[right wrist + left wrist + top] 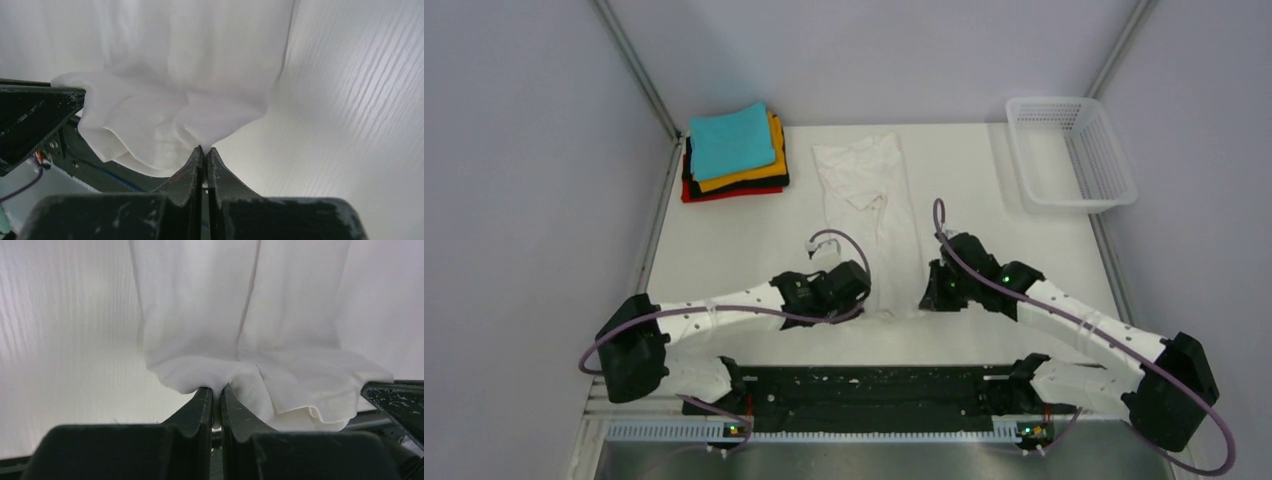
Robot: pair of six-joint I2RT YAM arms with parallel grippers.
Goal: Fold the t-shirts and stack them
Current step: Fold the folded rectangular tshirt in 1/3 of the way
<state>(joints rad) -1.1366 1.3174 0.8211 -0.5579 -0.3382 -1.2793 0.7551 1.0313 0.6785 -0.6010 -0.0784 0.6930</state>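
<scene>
The white t-shirt (869, 215) lies in the middle of the surface (724, 250) as a narrow strip. Its long axis runs near to far, with the collar at the far end and the hem nearest the arms. The left tool (215, 392) and right tool (204, 150) are each pinched closed on a hem corner, by the tips only.

Risk: the thin cloth slips from one shallow pinch, or unequal lifting skews the fold.

The folded stack (734, 150) sits far left, well apart.
</scene>
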